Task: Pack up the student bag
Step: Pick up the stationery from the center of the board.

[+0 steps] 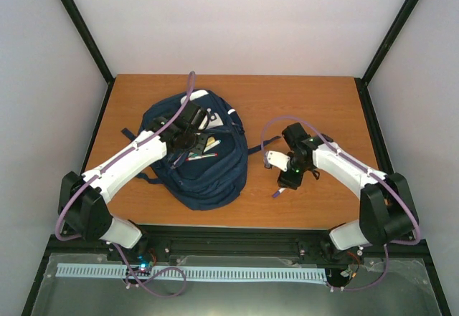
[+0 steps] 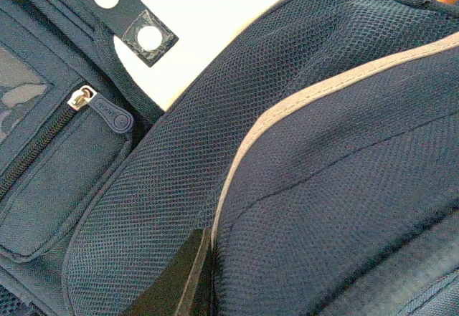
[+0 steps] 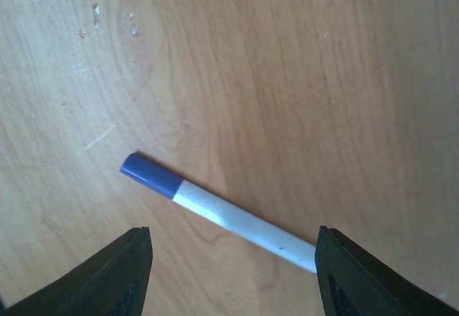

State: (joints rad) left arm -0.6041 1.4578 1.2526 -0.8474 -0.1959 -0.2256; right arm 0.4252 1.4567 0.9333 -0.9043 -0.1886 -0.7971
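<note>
Mesh navy student bag [image 2: 301, 187]; smooth cylindrical marker [image 3: 215, 212] on woodgrain table [image 3: 287, 79]

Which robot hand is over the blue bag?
The left gripper: it sits over the student bag. The right gripper is off to the side above the table, open jaws either side of a white marker with a blue cap.

Marker [image 3: 237, 223] tail behind a finger [image 3: 373, 280] of the right hand [image 3: 231, 251] — left hand [image 1: 188, 142] fingers nearly closed
</note>
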